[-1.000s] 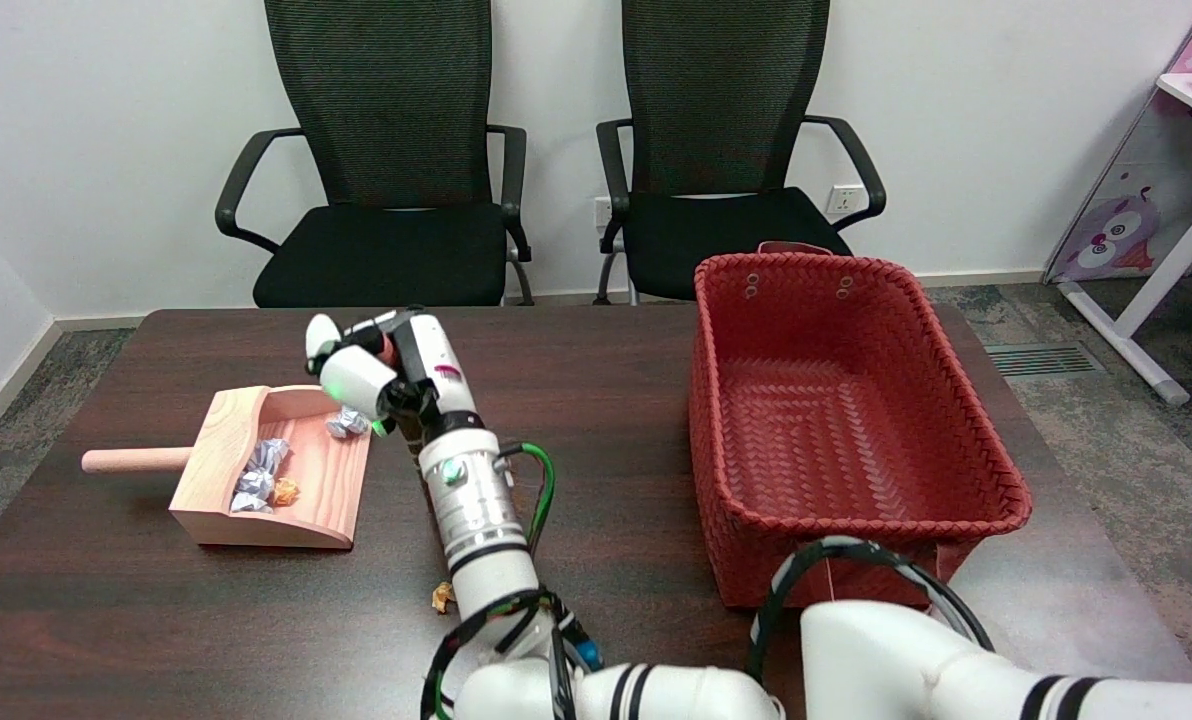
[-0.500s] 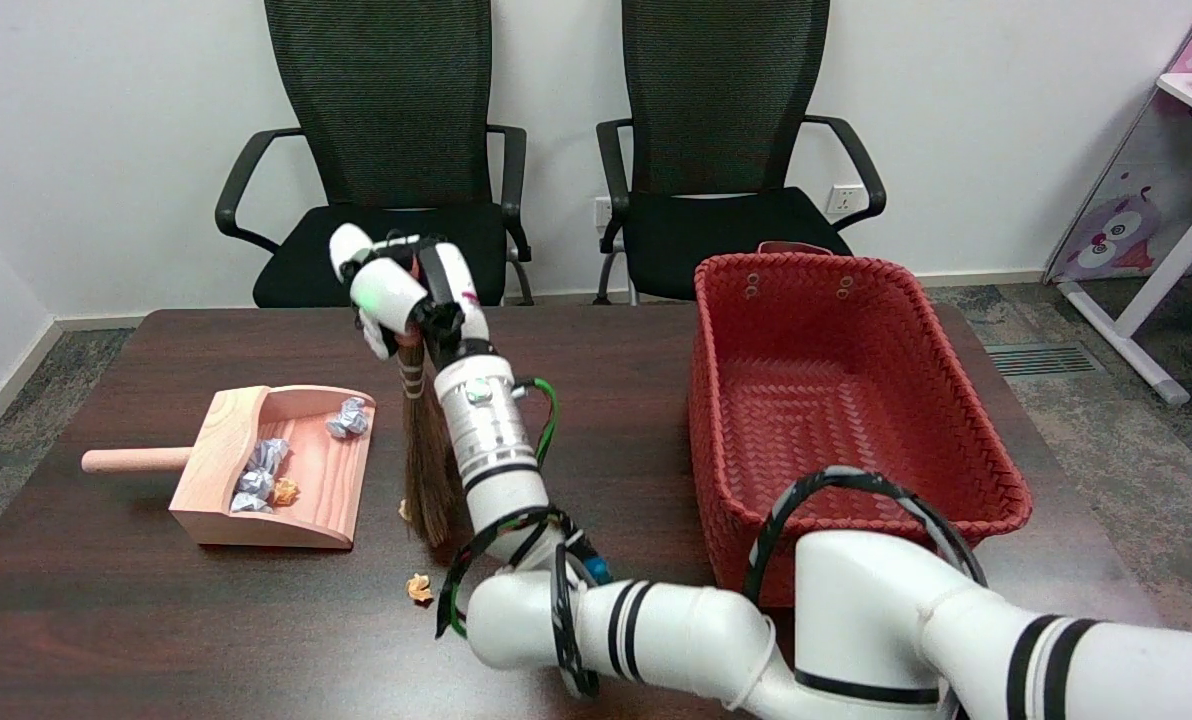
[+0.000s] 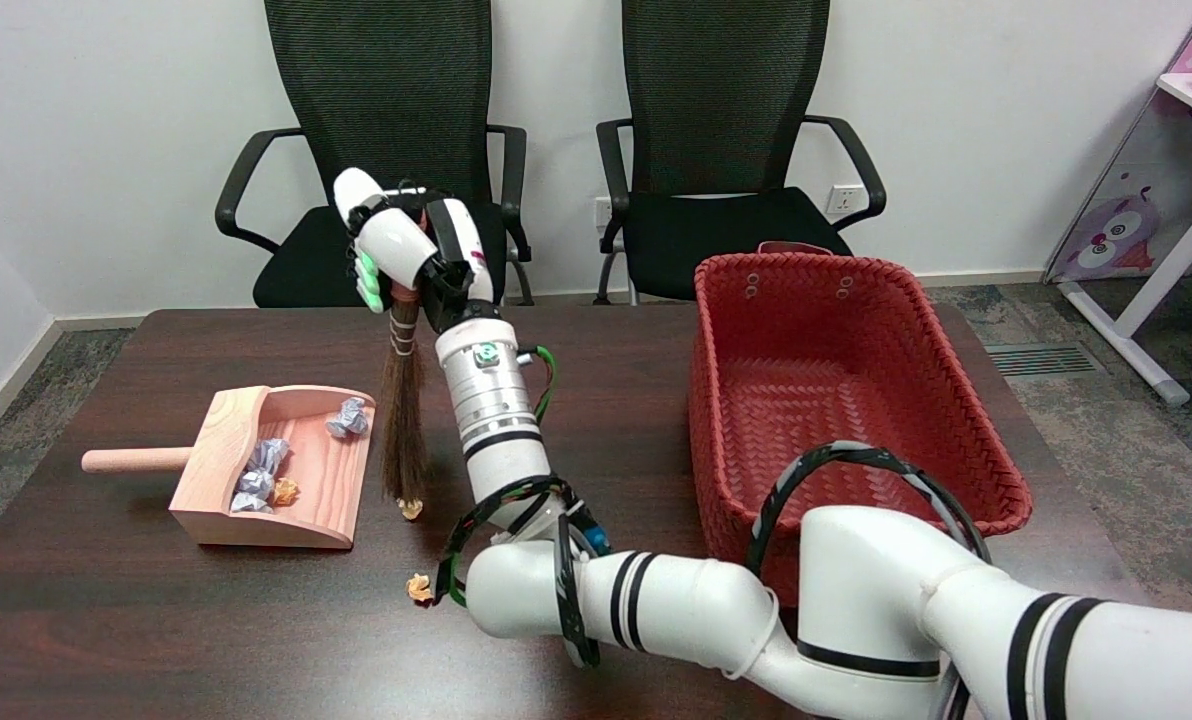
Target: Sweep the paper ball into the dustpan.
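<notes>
my right hand (image 3: 406,255) grips brush (image 3: 402,420) upright | bristle tips touch paper ball (image 3: 411,508) | dustpan (image 3: 286,470) just left, holding wads

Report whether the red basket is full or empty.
Empty. The red basket shows only its bare woven floor and inner walls; nothing lies inside.

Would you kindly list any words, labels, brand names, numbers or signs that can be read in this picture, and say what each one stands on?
None can be read.
The right hand, which holds the broom, bears a small magenta mark: too small to read.
The pink panel at the right shows a cartoon owl, no legible words.
The dustpan and the red basket show no text.
</notes>
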Controlling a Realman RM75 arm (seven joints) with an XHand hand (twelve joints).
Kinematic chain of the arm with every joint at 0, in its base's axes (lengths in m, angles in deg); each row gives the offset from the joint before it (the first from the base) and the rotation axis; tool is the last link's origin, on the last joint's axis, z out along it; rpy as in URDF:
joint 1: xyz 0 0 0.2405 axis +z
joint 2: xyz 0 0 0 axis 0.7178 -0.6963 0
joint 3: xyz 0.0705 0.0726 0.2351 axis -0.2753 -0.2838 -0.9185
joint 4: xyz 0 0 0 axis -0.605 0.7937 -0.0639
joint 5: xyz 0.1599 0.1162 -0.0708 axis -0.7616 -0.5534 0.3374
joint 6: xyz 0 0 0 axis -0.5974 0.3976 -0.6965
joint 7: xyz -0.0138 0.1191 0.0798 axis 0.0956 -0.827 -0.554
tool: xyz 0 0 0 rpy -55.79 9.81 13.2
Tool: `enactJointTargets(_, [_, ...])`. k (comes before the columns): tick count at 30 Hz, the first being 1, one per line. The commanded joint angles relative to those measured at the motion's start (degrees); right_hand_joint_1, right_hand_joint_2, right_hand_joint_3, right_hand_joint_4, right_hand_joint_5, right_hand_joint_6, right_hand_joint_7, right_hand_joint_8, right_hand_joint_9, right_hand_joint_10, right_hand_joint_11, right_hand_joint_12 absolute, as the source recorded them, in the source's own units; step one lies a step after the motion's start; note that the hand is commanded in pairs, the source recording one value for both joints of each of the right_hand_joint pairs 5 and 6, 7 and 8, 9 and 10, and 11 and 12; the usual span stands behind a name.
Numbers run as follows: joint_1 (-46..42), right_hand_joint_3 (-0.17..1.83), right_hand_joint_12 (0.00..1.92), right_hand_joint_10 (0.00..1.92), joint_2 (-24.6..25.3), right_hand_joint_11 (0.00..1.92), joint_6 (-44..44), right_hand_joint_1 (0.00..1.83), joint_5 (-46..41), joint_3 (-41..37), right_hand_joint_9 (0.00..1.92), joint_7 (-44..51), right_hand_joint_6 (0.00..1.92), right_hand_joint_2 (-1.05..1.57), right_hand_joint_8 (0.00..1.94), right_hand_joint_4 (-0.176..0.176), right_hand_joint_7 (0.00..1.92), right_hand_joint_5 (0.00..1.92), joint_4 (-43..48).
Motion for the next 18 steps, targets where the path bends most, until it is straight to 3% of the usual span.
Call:
enactJointTargets(1, [-7.64, 1.35, 1.92, 1.92, -3.65, 1.92, 10.81, 0.71, 0.41, 0.82, 1.92, 32.01, 1.92, 1.57, 1.92, 0.056, 1.92, 1.92, -22.49])
enactJointTargets(7, [-12.7, 1.49, 1.92, 1.92, -0.73, 1.92, 13.63, 0.74, 0.49, 0.98, 1.92, 48.97, 1.92, 1.57, 1.92, 0.057, 1.92, 1.92, -28.08])
enactJointTargets(18, [-19.6, 1.64, 1.92, 1.92, 5.5, 1.92, 14.83, 0.76, 1.06, 2.62, 1.92, 50.23, 1.92, 1.57, 1.92, 0.059, 1.92, 1.92, -27.64])
